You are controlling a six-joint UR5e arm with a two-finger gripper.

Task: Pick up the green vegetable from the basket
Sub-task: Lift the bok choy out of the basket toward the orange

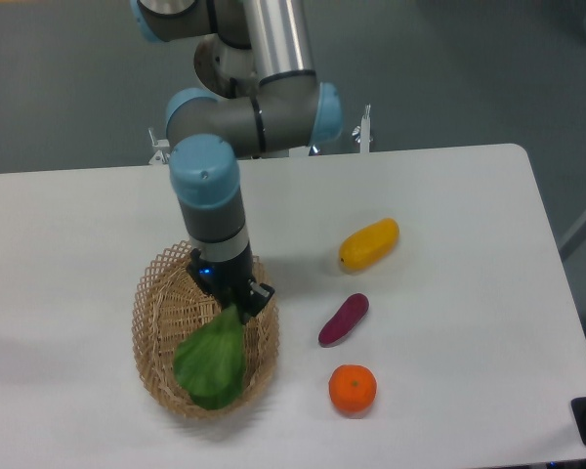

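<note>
Camera view: the only view, looking down at the table (pixel 449 195) from the front.
Gripper: the gripper (pixel 236 305) points down over the basket (pixel 151 322), its fingers closed narrow on the stem end of the green vegetable (pixel 213 358).
Green vegetable: it hangs from the fingers with the broad leaf end lowest, over the near right part of the basket; whether the leaf tip touches the weave or the rim I cannot tell.
Step in hand: by my reading, the lift out of the basket, with the grasp already made.
Doing it well: raise straight up until the leaf end is plainly above the looped rim, and only then move sideways; a slow rise should keep the floppy leaf from swinging and catching on the loops. The hold is on the thin stem alone, so a jerk could let it slip.
Count, task things: one green vegetable, one basket.
Count, other things: one yellow vegetable (pixel 368 243), one purple vegetable (pixel 343 319), one orange (pixel 353 388), all on the table to the right, well apart from the basket.
</note>
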